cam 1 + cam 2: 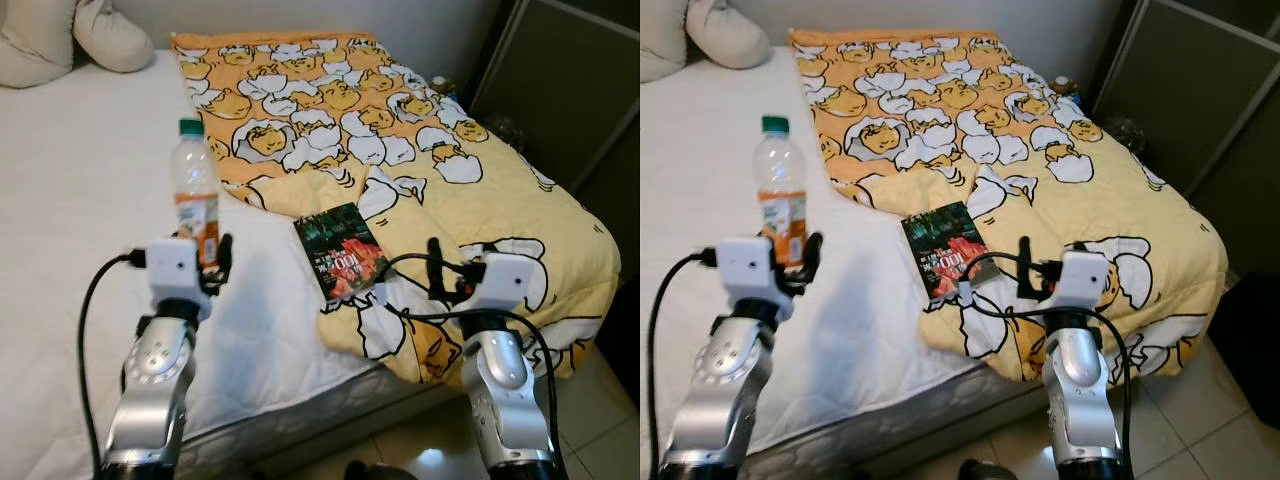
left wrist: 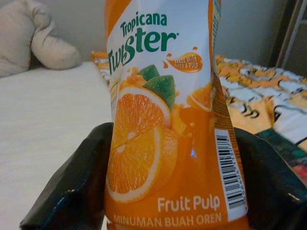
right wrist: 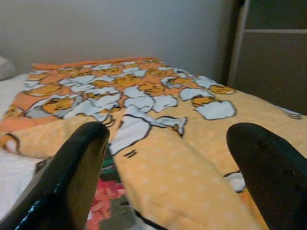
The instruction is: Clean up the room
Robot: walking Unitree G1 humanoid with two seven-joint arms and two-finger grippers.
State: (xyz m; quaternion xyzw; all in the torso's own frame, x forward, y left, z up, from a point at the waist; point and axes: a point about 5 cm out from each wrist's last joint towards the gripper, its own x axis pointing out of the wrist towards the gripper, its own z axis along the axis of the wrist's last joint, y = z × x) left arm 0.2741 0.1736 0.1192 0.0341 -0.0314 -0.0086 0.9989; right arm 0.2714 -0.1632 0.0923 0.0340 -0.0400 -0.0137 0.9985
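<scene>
Holding the juice bottle [image 1: 196, 190] upright, the left end effector [image 1: 213, 262] has its two black fingers clamped on either side of the lower labelled part, as the left wrist view confirms with a finger [image 2: 72, 187] pressed against each flank of the orange label. The bottle's long axis runs vertically, rising straight up out of the grasp with the green cap topmost, and its base is held well clear of the white bed [image 1: 80, 200].

The right end effector [image 1: 450, 272] is released, its fingers spread wide with nothing between them, and it hovers over the yellow cartoon blanket [image 1: 480, 200]. The book [image 1: 341, 251] lies flat just ahead of it and towards the robot's left, partly on the blanket's edge, with its long axis pointing away from the robot. The book lies between the two arms, perhaps a little nearer the right one.

Judging by this, the free right arm is better placed for the book, needing to swing leftward and come down across its short side.
</scene>
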